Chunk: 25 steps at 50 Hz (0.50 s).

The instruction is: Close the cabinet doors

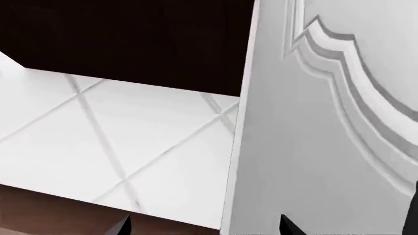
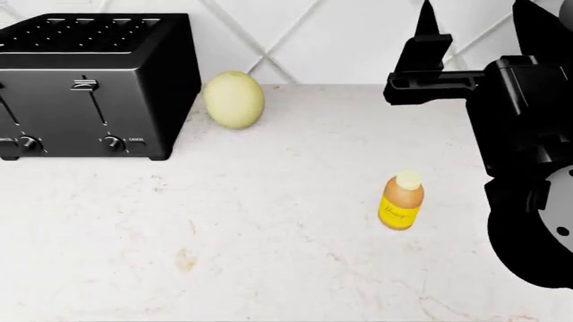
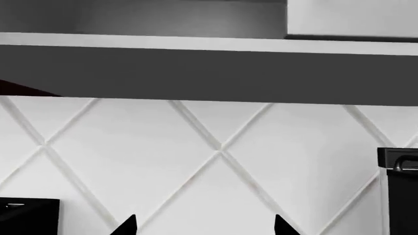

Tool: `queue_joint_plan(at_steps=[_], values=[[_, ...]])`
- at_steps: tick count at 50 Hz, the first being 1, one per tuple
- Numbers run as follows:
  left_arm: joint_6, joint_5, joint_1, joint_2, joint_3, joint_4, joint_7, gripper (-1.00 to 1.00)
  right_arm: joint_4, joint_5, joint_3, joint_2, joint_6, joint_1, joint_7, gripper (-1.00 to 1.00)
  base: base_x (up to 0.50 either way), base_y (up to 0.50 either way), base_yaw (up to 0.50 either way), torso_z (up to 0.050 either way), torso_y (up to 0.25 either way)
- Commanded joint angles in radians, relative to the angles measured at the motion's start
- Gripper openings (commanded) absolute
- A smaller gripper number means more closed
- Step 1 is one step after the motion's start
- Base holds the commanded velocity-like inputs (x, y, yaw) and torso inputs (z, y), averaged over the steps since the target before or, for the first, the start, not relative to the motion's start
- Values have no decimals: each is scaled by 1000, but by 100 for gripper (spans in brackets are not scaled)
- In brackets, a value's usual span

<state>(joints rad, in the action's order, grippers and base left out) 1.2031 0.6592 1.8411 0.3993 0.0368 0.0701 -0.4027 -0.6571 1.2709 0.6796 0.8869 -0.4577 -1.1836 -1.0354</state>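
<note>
A white cabinet door (image 1: 326, 147) with a raised curved panel fills one side of the left wrist view. It stands ajar, and its thin edge (image 1: 238, 147) faces me beside the dark cabinet interior (image 1: 130, 39). My left gripper (image 1: 203, 227) is open, and the door's edge shows between its two dark fingertips (image 1: 287, 226); I cannot tell whether they touch it. My right gripper (image 3: 203, 226) is open with nothing in it, raised toward the tiled wall under the cabinet's grey underside (image 3: 196, 73). The right arm (image 2: 528, 121) reaches upward in the head view, which shows no cabinet.
On the marble counter (image 2: 224, 235) stand a black toaster (image 2: 90, 80), a pale yellow round fruit (image 2: 233, 99) and a small honey bottle (image 2: 400, 201). White diamond-tiled wall (image 3: 216, 161) runs behind. A black appliance (image 3: 398, 191) shows at the edge of the right wrist view.
</note>
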Motion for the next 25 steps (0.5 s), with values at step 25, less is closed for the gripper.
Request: queue_joint_plan(at_steps=[25], values=[[-127,48,50,-214,-161,-183,53,100,-160,124,-134,182,43,-35,-82,100,0,0,0,0,0]])
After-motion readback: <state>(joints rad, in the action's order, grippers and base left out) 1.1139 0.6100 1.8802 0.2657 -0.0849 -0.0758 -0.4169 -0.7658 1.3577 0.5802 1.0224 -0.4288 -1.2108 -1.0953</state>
